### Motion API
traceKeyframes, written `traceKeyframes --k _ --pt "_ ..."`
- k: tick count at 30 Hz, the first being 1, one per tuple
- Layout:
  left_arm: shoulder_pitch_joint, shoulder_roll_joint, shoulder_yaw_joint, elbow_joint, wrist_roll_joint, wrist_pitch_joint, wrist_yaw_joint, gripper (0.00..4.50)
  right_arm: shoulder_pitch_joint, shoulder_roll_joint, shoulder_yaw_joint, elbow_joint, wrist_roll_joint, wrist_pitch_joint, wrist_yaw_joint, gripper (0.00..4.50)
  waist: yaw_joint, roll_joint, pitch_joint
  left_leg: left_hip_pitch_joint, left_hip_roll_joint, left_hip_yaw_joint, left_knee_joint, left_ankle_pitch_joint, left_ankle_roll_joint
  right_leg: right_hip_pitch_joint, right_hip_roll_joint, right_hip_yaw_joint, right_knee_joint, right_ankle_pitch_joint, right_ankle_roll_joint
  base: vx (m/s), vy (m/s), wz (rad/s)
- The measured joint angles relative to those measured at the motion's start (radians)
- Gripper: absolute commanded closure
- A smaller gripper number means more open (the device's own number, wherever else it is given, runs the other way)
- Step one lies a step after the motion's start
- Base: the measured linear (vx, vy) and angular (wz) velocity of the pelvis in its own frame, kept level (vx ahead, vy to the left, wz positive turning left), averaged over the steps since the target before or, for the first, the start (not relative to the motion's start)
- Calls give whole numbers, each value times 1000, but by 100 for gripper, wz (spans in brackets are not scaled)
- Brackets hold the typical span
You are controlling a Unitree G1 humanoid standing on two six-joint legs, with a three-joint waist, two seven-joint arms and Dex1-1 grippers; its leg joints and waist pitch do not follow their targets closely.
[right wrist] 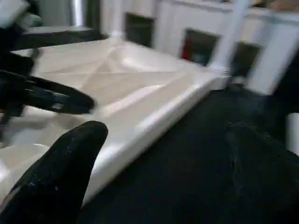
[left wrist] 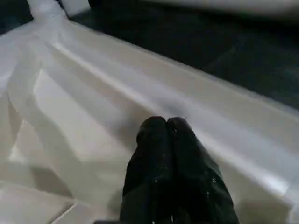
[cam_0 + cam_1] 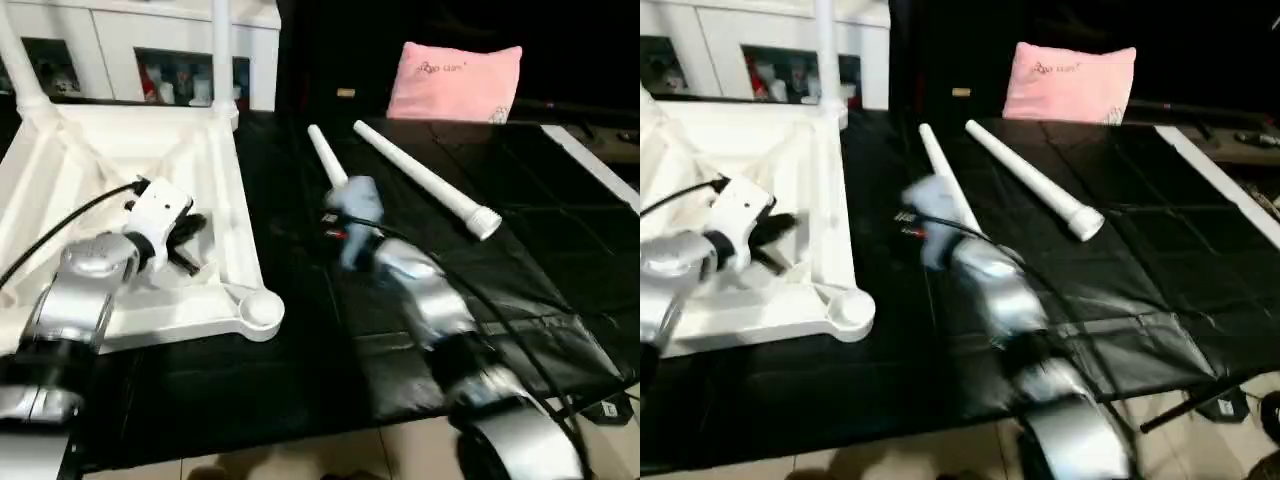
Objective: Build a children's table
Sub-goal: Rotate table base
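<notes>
The white tabletop [image 3: 120,150] lies upside down at the left, ribbed underside up. Two legs stand in its far corner sockets [image 3: 222,50] [image 3: 20,60]. Its near right socket [image 3: 262,312] holds nothing. Two loose legs lie on the black mat: one [image 3: 325,155] runs under my right gripper, the other [image 3: 420,180] lies further right. My left gripper [image 2: 166,122] is shut and empty, hovering over the ribs of the tabletop [image 2: 93,84]. My right gripper [image 3: 338,222] is open just above the nearer loose leg, one finger [image 1: 65,168] showing toward the tabletop's edge [image 1: 154,112].
A pink cushion [image 3: 455,80] sits at the mat's far side. A white glass-doored cabinet [image 3: 150,45] stands behind the tabletop. A white strip [image 3: 590,165] borders the mat on the right, and pale floor [image 3: 400,445] runs along its near edge.
</notes>
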Motion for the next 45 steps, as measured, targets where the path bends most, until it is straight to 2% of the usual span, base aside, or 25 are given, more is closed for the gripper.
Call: traceKeyframes --k 3,10,13,15,17,20,27,31,39,45 --pt "34 -59 72 -122 -72 11 30 441 40 -8 -35 -117 28 55 -36 0 -4 0 0 1 0 1 -2 0 0 1 0 0 0 -3 5 0 0 0" --pt "113 -165 94 -299 -150 62 98 441 84 -5 -64 -207 28 120 -133 0 -11 0 -1 0 0 1 0 0 0 1 1 0 0 -3 6 0 0 0" --pt "171 -251 108 -373 -168 52 184 441 132 -8 -71 -269 26 177 -167 0 -9 0 -1 -1 0 1 0 0 0 1 1 0 -1 -4 8 0 0 0" --pt "217 -337 146 -429 -160 52 305 441 199 -22 -61 -364 15 225 -181 0 -10 -1 -1 -1 -1 2 -1 -1 1 2 1 0 -3 -5 9 0 0 0" --pt "278 -374 155 -471 -144 45 369 441 254 -33 -60 -424 9 268 -199 0 -12 -3 -2 -1 0 2 -1 -2 2 2 1 0 -4 -6 11 0 0 0" --pt "309 -387 154 -488 -127 44 405 441 285 -38 -67 -457 -3 324 -224 0 -16 -3 -2 -1 1 2 -1 -2 2 1 4 1 -4 -5 11 0 0 0" --pt "312 -391 117 -543 -64 45 447 441 307 -37 -59 -476 -1 329 -237 0 -15 -7 -5 -4 0 2 -1 -2 3 1 4 1 -9 -3 15 0 0 0" --pt "325 -379 85 -544 -16 55 468 441 304 -23 -79 -481 16 375 -286 0 -12 -8 -6 -7 1 1 -1 -3 4 1 4 1 -13 -2 16 0 0 0" --pt "327 -406 89 -569 -31 59 480 441 308 -42 -77 -504 19 391 -291 0 -13 -8 -6 -7 0 2 -1 -3 5 1 4 1 -15 0 17 0 0 0" --pt "326 -395 89 -569 -25 77 482 441 295 -48 -75 -492 25 418 -292 0 -14 -8 -6 -7 0 2 1 -3 5 2 4 1 -15 1 18 0 0 0"
